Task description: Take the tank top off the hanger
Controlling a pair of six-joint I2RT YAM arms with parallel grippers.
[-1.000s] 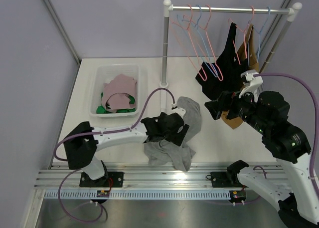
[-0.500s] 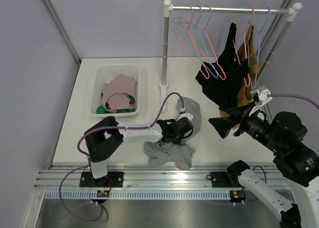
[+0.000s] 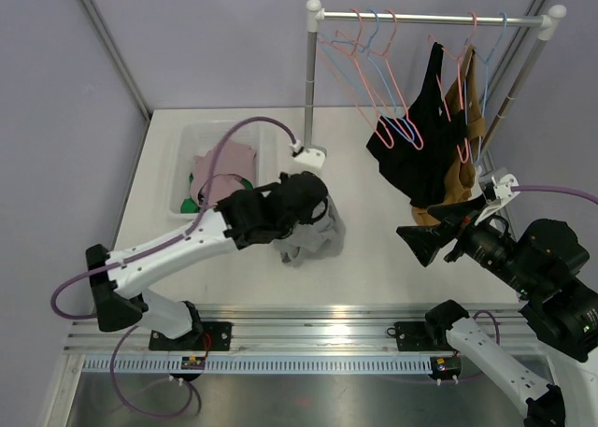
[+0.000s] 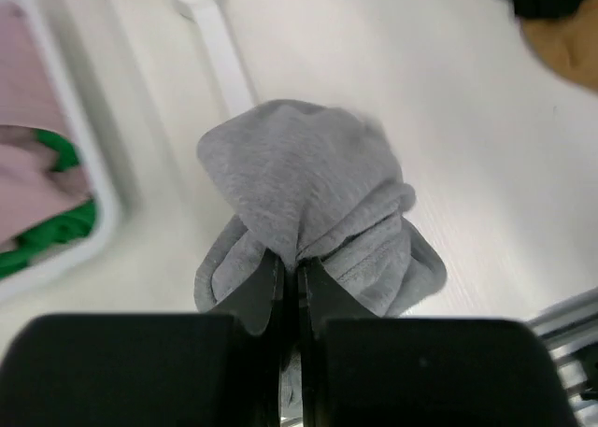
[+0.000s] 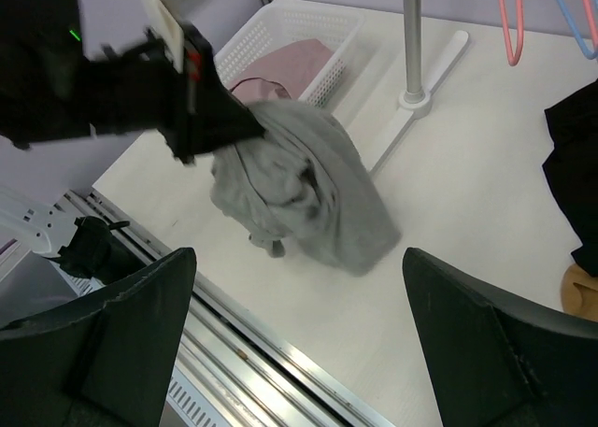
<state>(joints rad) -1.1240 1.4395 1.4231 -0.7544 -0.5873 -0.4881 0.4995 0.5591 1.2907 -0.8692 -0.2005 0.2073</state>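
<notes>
Pinching the grey tank top (image 4: 301, 179) at frame centre, the left gripper (image 4: 289, 264) clamps it; the right gripper (image 3: 437, 229), lower right, gapes wide.

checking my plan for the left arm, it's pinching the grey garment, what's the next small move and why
Probably swing the left gripper leftward toward the white bin. Its jaws are shut on a fold of the grey garment, which hangs bunched beneath it. The bin close by holds pink and green clothes, so it looks like the drop spot.

The left claw (image 4: 290, 273) is pinched shut, its arm stretched forward; the right claw (image 5: 299, 251) gapes wide.
</notes>
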